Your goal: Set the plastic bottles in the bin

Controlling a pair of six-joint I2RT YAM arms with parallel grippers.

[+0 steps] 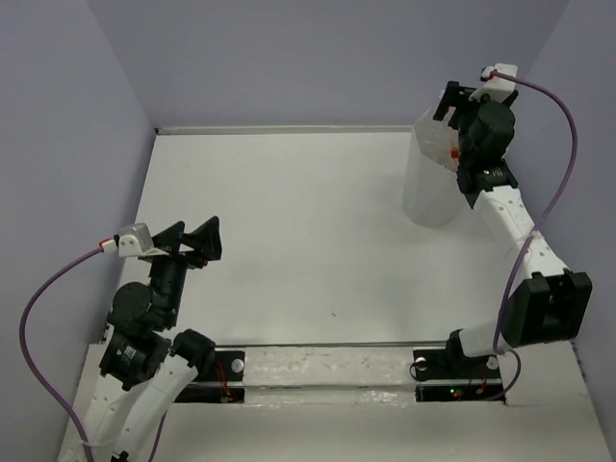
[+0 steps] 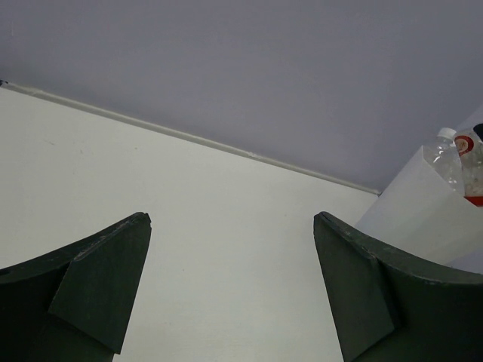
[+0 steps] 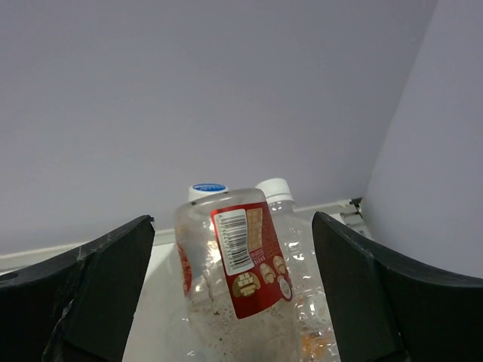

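Note:
The bin [image 1: 428,188] stands at the far right of the table, translucent white. My right gripper [image 1: 459,144] hangs over its rim with jaws open. In the right wrist view, a clear crinkled bottle with a red label [image 3: 245,264] stands bottom-up between the open fingers [image 3: 355,286] and touches neither. Behind it are a blue-capped bottle [image 3: 208,189] and a white-capped bottle [image 3: 290,226]. My left gripper [image 1: 192,237] is open and empty, raised at the left. Its wrist view shows the bin [image 2: 423,211] with bottle tops [image 2: 449,158] sticking out.
Grey walls close the table on the left, back and right. The back edge of the table [image 1: 289,129] runs just behind the bin. The arm bases and a rail [image 1: 327,366] sit at the near edge.

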